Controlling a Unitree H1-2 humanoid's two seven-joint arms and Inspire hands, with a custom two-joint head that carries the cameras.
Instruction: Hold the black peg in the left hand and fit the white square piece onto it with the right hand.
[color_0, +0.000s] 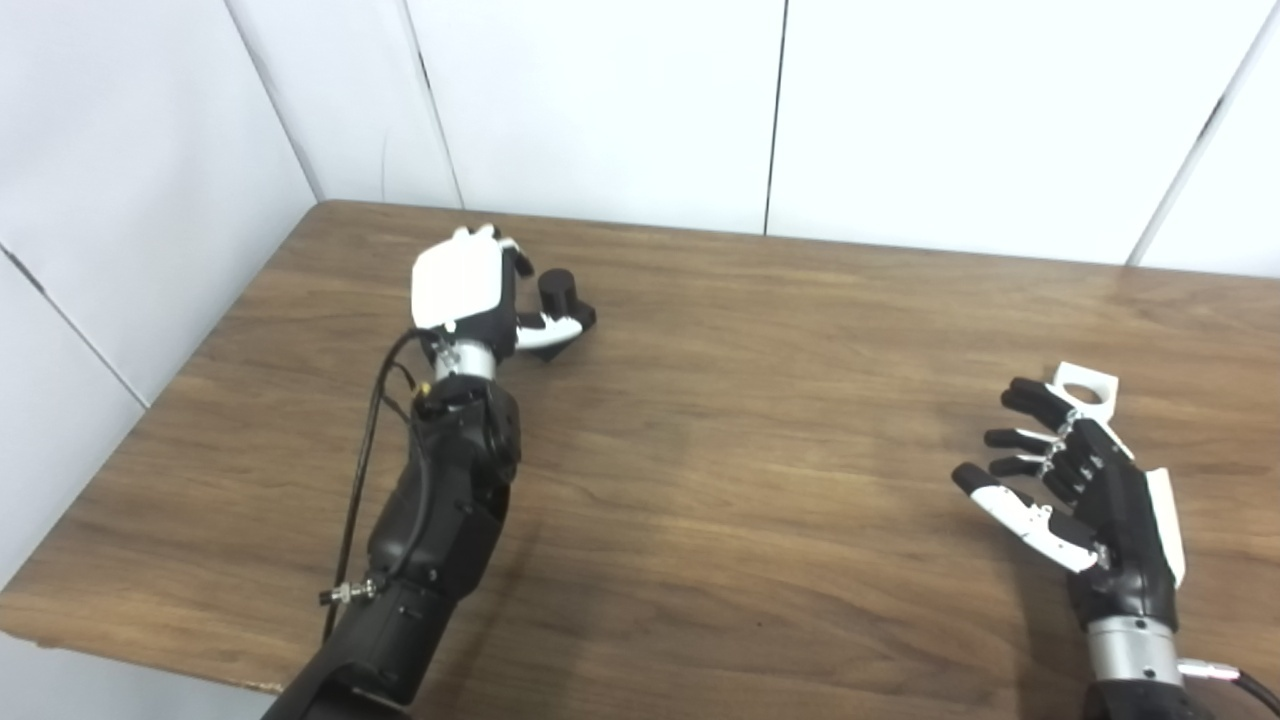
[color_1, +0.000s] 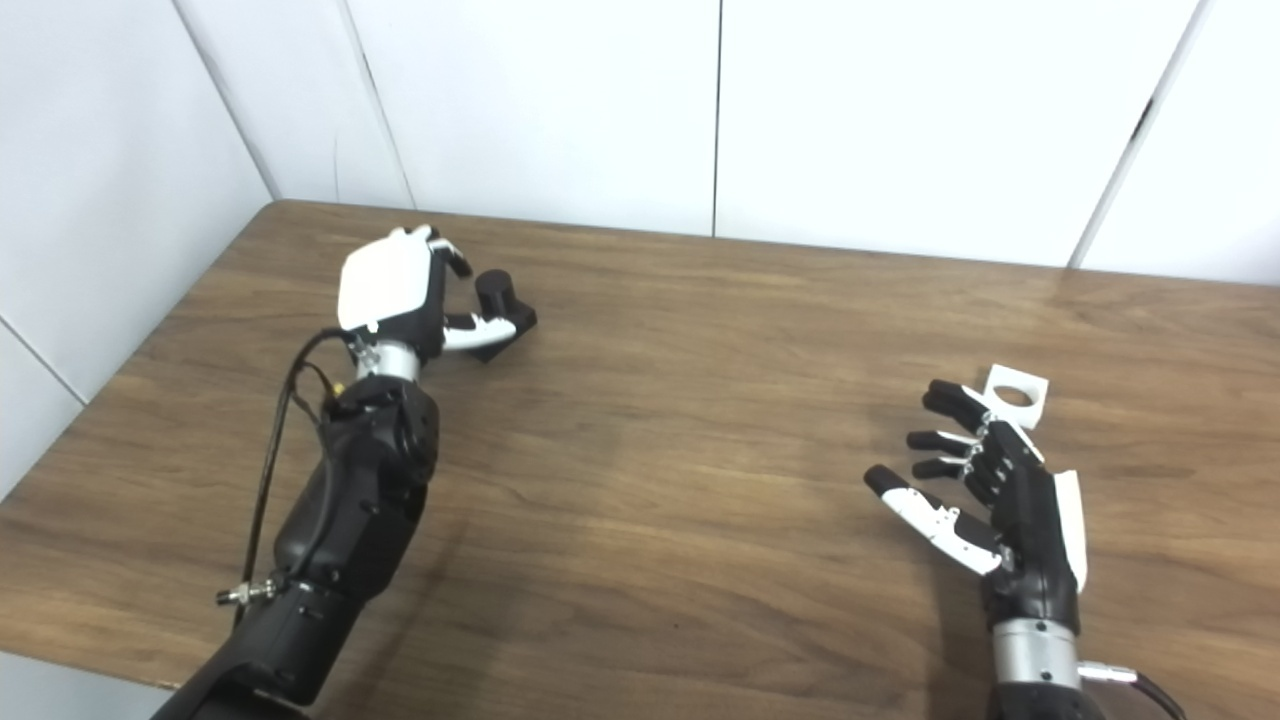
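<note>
On the brown wood-grain worktop (color_0: 720, 420), the short black cylindrical peg on its dark base (color_0: 560, 298) stands at the far left, just beside the left robot hand (color_0: 470, 290); whether its curled fingers grip the peg cannot be told. The white square piece with a round hole (color_0: 1085, 388) is at the right, just by the base of the index finger of the right robot hand (color_0: 1075, 490), which is spread wide and holds nothing.
</note>
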